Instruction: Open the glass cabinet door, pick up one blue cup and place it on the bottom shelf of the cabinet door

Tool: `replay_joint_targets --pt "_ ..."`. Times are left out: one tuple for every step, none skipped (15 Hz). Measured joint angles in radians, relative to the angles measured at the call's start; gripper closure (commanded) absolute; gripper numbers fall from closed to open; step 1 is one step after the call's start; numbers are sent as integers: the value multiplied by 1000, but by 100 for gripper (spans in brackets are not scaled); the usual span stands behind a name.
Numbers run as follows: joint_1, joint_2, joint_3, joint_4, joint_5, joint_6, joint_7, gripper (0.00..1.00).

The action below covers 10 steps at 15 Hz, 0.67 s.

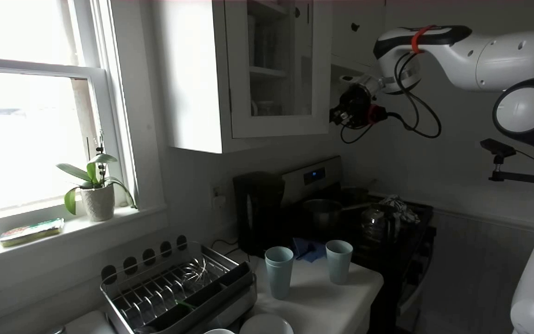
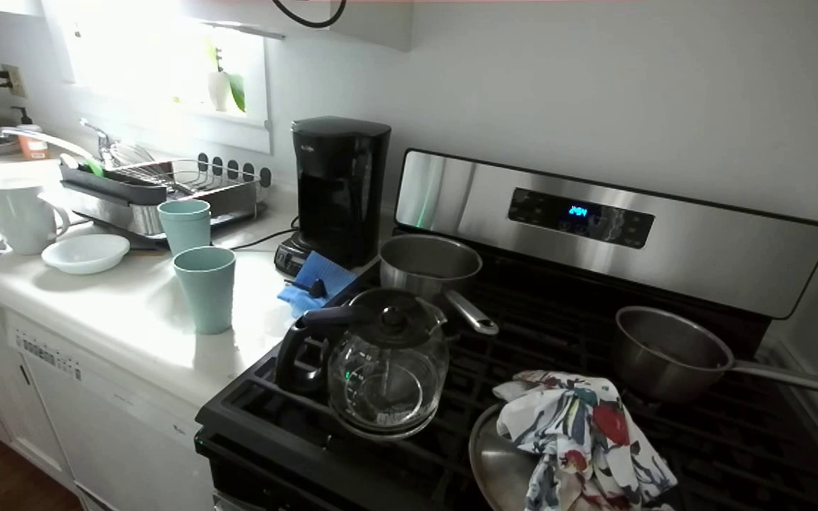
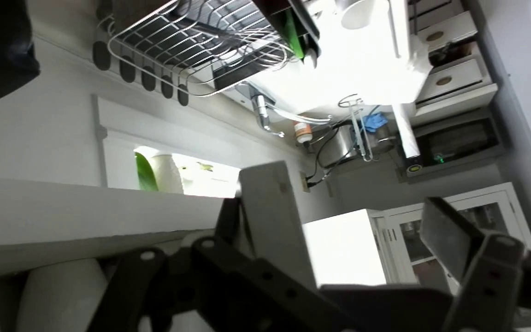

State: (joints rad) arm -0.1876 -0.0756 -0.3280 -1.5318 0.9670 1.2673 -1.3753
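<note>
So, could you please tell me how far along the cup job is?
Done, at least partly: the door looks ajar, its lower edge not parallel with that of the cabinet. In hand: probably the door's opening; the gripper is open near its free edge, holding nothing, though contact is unclear. Left: a blue cup stands on the counter, yet to be picked up and set on the bottom shelf.
</note>
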Motion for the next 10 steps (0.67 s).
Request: replay_joint_targets --pt "-1 -8 2 0 -4 -31 9 0" --pt "-1 -18 5 -1 -12 -49 24 0" --pt "-1 -28 11 -3 -23 -60 41 0" --pt "0 -40 19 -6 -37 -66 59 0" --pt "0 -52 29 -11 -48 -72 80 0" --pt "0 -62 38 -13 -56 -81 103 0" --pt "1 -71 47 -15 -64 -92 125 0" --pt "2 -80 55 -19 -72 -108 143 0" --pt "4 -89 62 -26 -74 -126 161 0" --pt "6 -97 68 -35 -74 -148 175 0"
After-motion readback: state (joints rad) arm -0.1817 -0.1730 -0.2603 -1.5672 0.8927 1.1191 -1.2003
